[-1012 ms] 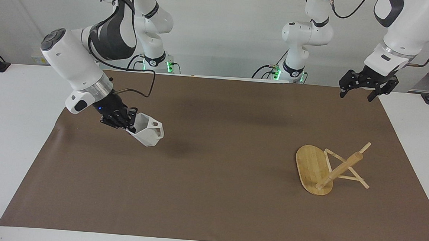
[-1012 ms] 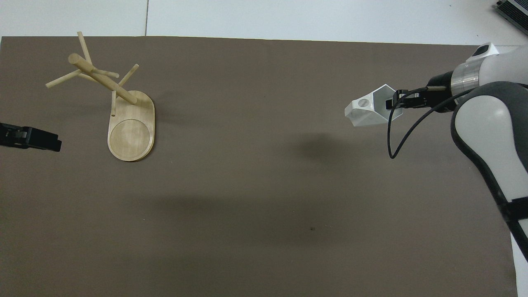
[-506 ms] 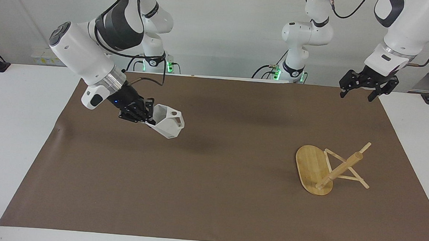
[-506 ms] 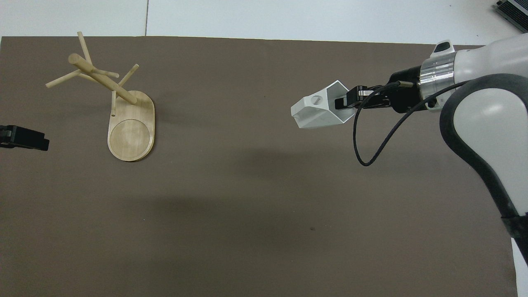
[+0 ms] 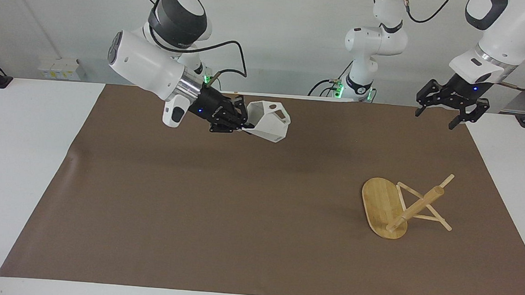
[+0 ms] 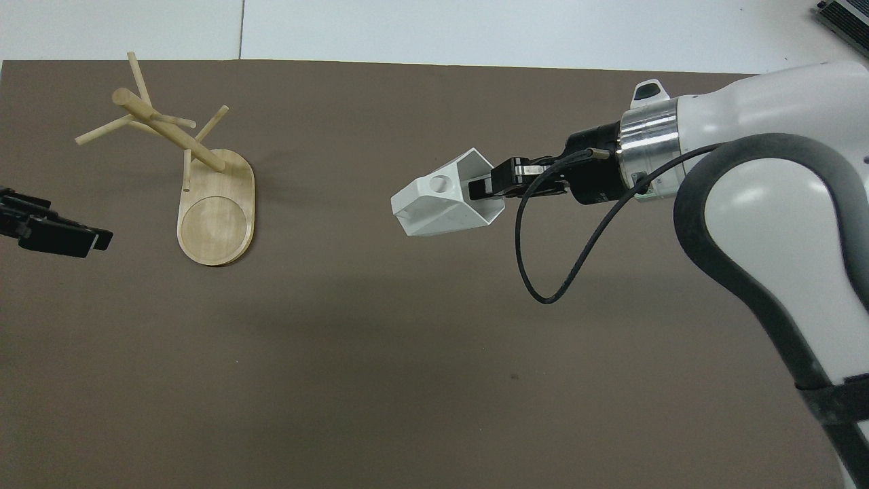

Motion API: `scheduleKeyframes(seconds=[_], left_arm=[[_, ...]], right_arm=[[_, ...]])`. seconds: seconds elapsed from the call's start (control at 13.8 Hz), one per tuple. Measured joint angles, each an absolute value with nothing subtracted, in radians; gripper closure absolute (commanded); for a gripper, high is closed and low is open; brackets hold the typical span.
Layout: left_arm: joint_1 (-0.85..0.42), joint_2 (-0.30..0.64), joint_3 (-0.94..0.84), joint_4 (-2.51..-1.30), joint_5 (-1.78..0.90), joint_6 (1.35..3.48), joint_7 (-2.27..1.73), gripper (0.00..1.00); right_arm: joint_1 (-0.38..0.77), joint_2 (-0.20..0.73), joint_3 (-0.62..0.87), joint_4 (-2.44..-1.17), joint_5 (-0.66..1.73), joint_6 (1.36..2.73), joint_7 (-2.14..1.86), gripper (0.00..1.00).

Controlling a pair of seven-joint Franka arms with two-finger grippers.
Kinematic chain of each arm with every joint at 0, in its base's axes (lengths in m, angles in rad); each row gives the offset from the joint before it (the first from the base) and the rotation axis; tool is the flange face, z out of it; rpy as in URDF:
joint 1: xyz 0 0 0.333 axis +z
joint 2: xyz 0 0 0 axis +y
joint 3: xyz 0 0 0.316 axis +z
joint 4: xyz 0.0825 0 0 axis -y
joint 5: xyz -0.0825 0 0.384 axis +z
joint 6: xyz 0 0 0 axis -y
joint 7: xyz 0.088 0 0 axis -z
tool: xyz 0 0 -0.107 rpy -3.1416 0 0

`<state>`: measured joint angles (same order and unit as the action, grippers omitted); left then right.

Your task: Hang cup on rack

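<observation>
The cup (image 5: 269,120) (image 6: 438,207) is white and faceted, and it hangs tilted in the air over the middle of the brown mat, its holed handle facing upward. My right gripper (image 5: 244,120) (image 6: 486,188) is shut on its rim, one finger inside the mouth. The rack (image 5: 416,209) (image 6: 170,132), a bamboo mug tree, stands on its oval base (image 5: 380,202) (image 6: 217,217) toward the left arm's end of the table, with nothing on its pegs. My left gripper (image 5: 435,119) (image 6: 68,234) hangs open and holds nothing, above the mat's corner beside the rack.
A brown mat (image 5: 258,220) covers most of the white table (image 5: 15,173). A black cable (image 6: 543,272) loops down from the right wrist. Nothing lies on the mat between the cup and the rack.
The right arm has lifted the cup higher and carried it from its own end of the mat toward the middle. The left gripper has shifted only slightly.
</observation>
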<state>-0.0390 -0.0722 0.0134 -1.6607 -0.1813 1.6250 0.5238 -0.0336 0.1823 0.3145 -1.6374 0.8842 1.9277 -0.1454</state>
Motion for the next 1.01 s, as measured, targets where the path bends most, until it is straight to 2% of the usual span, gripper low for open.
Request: scheduleKeyframes(seconds=[0.51, 1.01], left_arm=[[-0.106, -0.072, -0.004, -1.661, -0.366, 1.63, 0.98, 0.0], [-0.184, -0.082, -0.008, -1.682, -0.484, 1.611, 1.214, 0.0]], right_arm=[[-0.033, 0.182, 0.441, -1.637, 0.92, 1.973, -0.107, 1.0], [-0.034, 0.183, 0.505, -1.637, 0.921, 2.027, -0.031, 1.0]])
